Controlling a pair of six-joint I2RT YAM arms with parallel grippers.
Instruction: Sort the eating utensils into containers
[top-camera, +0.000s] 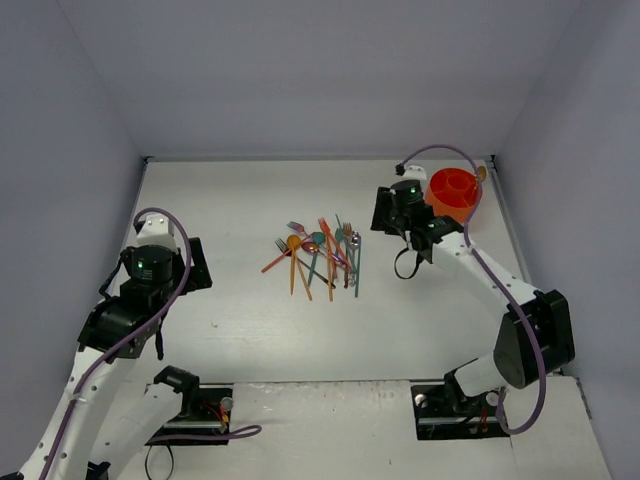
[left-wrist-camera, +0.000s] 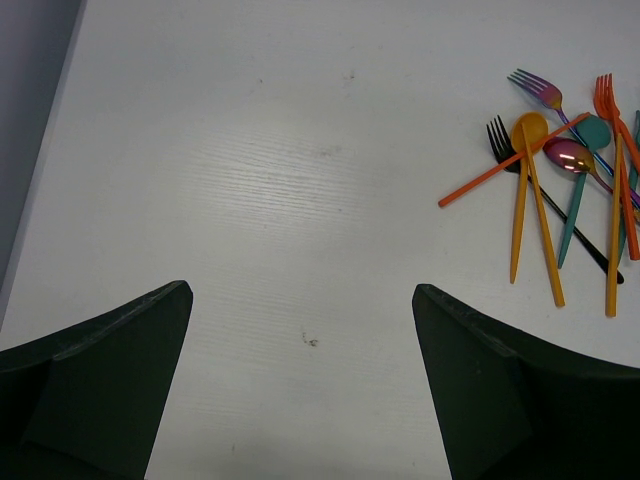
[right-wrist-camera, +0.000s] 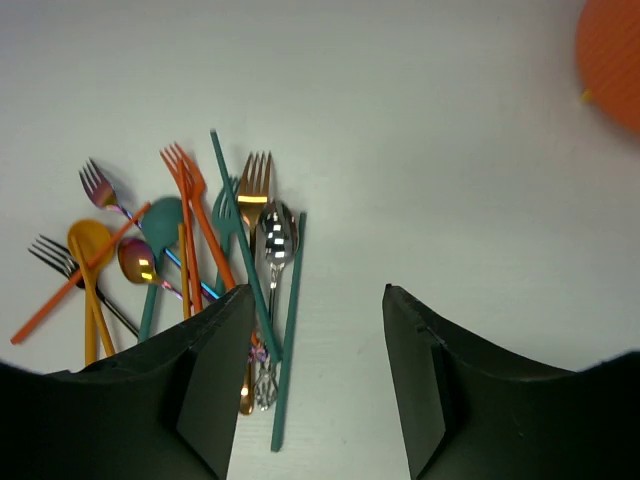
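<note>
On my white table (top-camera: 240, 200) I see both grippers empty with fingers apart, the left gripper (left-wrist-camera: 300, 290) at 8 o'clock and the right gripper (right-wrist-camera: 318, 292) at 2 o'clock. The utensil pile (top-camera: 320, 255) of forks, spoons and sticks lies at centre. The orange cup (top-camera: 452, 193) stands just beyond the right gripper.

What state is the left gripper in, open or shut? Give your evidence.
Open. The left gripper has its two fingers far apart, with only bare table between them and nothing held.
</note>
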